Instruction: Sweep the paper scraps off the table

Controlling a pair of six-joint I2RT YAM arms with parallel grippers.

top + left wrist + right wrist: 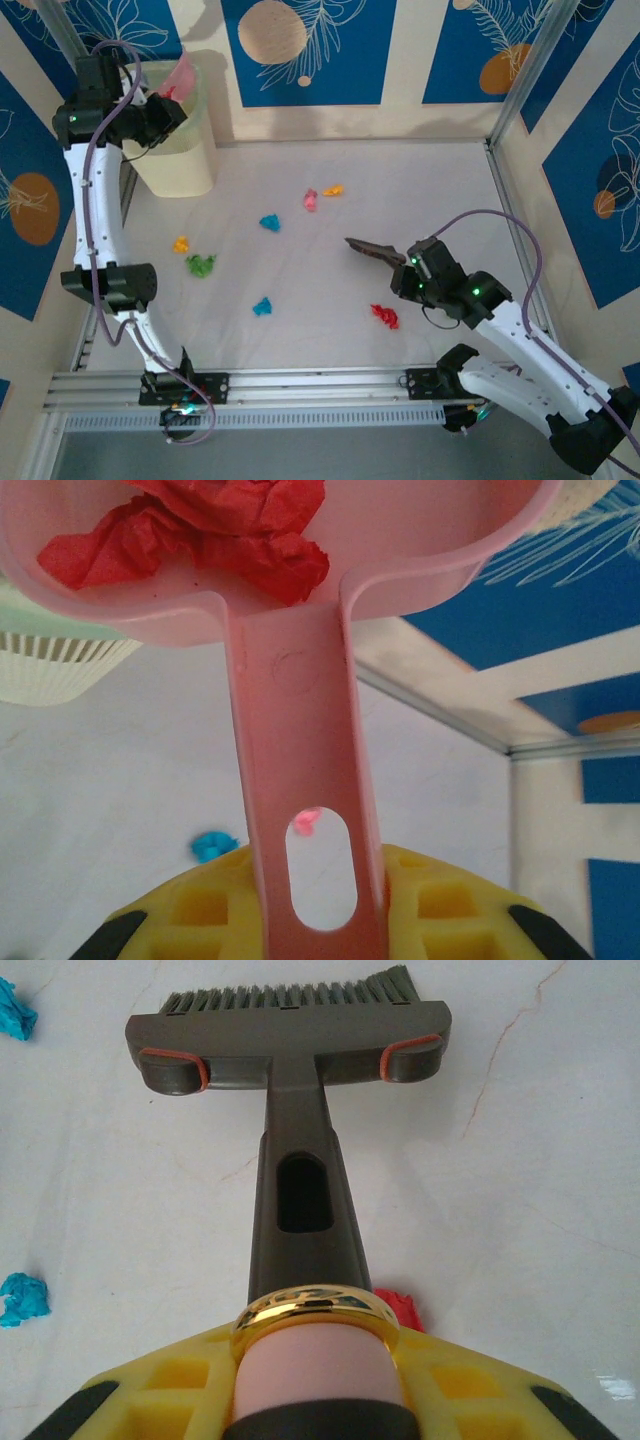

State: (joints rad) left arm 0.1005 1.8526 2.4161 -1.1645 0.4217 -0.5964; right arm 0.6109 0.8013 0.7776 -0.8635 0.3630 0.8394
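Several paper scraps lie on the table (330,335): orange (180,243), green (200,265), cyan (270,222), pink (310,199), a second orange (333,190), another cyan (262,306) and red (384,316). My left gripper (158,112) (320,910) is raised at the back left, shut on the handle of the pink dustpan (300,760). The pan holds crumpled red paper (200,530) and hangs over a pale bin (178,135). My right gripper (415,268) (315,1360) is shut on the handle of a dark brush (295,1050), whose bristles point toward the table's middle, just beyond the red scrap (402,1307).
Patterned beige-and-blue panels wall the table at the back and both sides. An aluminium rail (300,385) runs along the near edge. The ribbed rim of the bin (50,670) shows under the dustpan. Bare surface lies between the brush and the cyan scraps (20,1298).
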